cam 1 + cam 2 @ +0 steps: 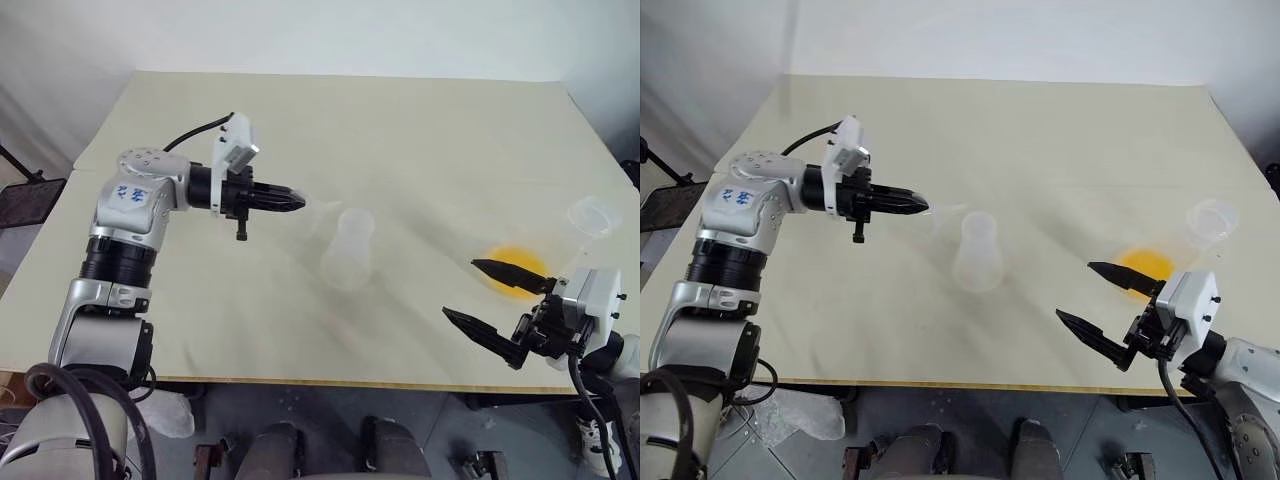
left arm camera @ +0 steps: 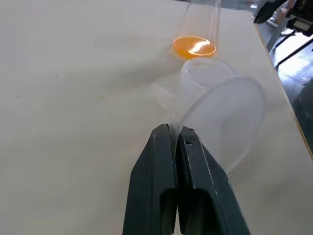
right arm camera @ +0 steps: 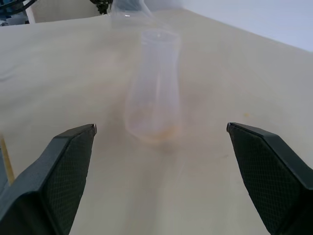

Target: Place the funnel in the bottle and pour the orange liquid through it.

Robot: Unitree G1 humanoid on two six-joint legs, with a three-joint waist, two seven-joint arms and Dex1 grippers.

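Fingers of the left gripper (image 2: 177,133) pinch together on the rim of the funnel (image 2: 226,117), held just above and beside the bottle (image 1: 348,247) mid-table; right gripper (image 1: 490,297) hangs wide apart beside the orange liquid (image 1: 512,270), pooled in a clear flask (image 1: 590,222) near the table (image 1: 400,130) edge.

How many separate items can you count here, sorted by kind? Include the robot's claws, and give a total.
funnel: 1
bottle: 1
flask holding orange liquid: 1
claws: 2 (left claw, right claw)
Total: 5
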